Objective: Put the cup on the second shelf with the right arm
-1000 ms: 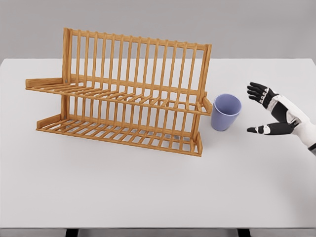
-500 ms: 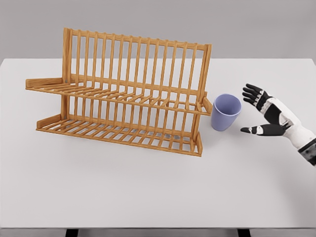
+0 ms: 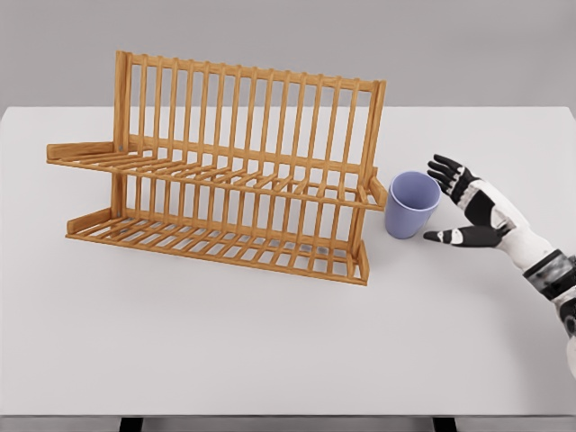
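Note:
A lilac cup stands upright on the white table, just right of the wooden two-tier dish rack. My right hand is beside the cup's right side, fingers spread and thumb out, close to the rim but apart from it. It holds nothing. The rack's upper shelf and lower shelf both hold nothing. The left arm does not show.
The rack's right end post stands close to the cup's left side. The table's far edge runs behind the rack and its near edge along the bottom of the view.
My right hand has slid left toward the cup, closing most of the gap. The cup and rack have not moved.

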